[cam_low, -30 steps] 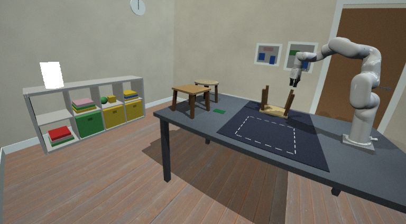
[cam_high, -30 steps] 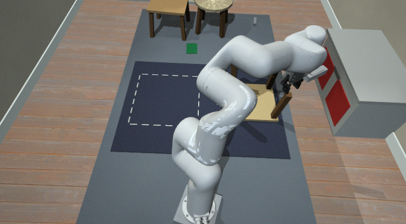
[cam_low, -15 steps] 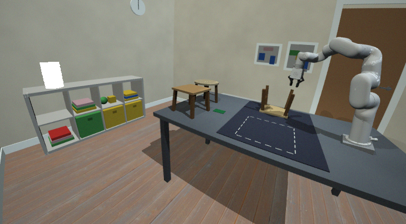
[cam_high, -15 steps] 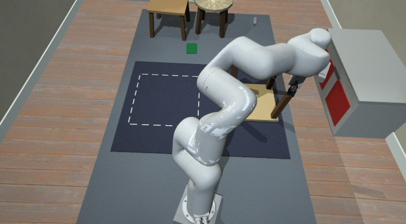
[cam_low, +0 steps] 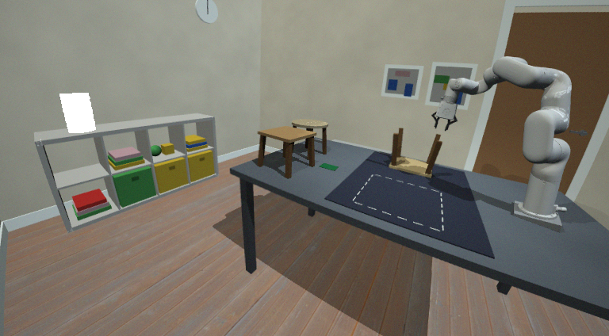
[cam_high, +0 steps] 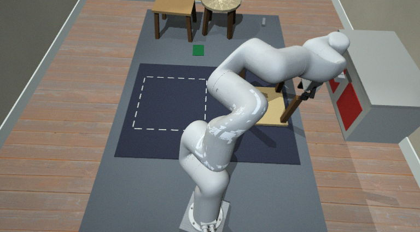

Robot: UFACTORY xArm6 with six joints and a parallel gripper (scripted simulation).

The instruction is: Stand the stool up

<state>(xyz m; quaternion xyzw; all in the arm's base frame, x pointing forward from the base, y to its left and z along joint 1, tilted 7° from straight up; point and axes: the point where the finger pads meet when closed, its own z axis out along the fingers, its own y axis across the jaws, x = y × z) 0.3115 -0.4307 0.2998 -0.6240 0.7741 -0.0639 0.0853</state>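
On mat: one overturned stool; above it, tool spread, empty

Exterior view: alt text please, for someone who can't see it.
A white arm on a grey table holds its open gripper just above a leg of an upside-down stool, which lies beside a dashed rectangle, outside it. Two upright stools stand at the far end.
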